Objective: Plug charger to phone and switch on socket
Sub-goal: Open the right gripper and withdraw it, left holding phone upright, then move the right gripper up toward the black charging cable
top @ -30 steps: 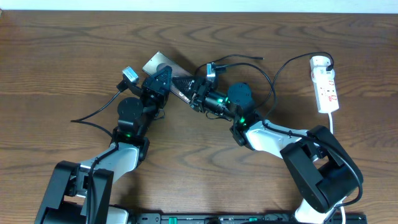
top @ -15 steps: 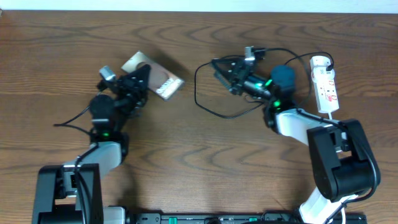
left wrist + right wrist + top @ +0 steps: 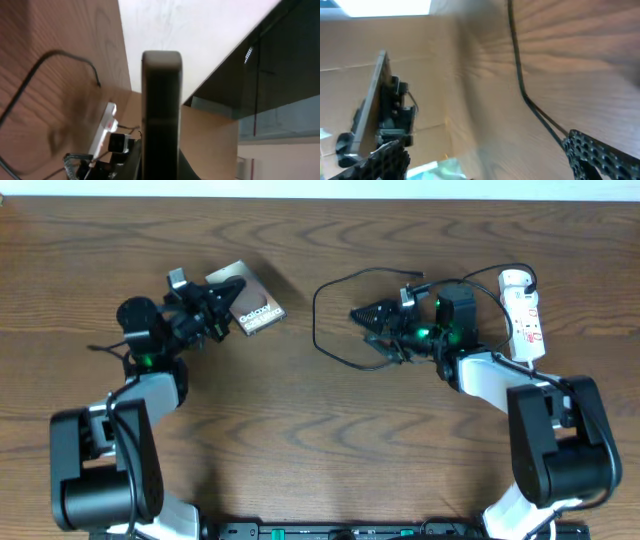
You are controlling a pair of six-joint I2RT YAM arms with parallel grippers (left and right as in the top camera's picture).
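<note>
We are finding the brown wooden table bare across the lower frame. Nothing is plugged into the phone: upper left, our left gripper is clamping the shiny grey-gold phone; the white power strip is waiting upper right; the thin black charger cable is looping beside our wide-open, empty right gripper.

The right gripper is recorded with its two textured black fingers set wide apart at the lower corners, with nothing between them. The charger is laid across the wooden counter from the upper edge down to the right-hand finger, though contact cannot be confirmed. At far left the phone is seen edge-on and tilted, with the blurred left gripper against it.
</note>
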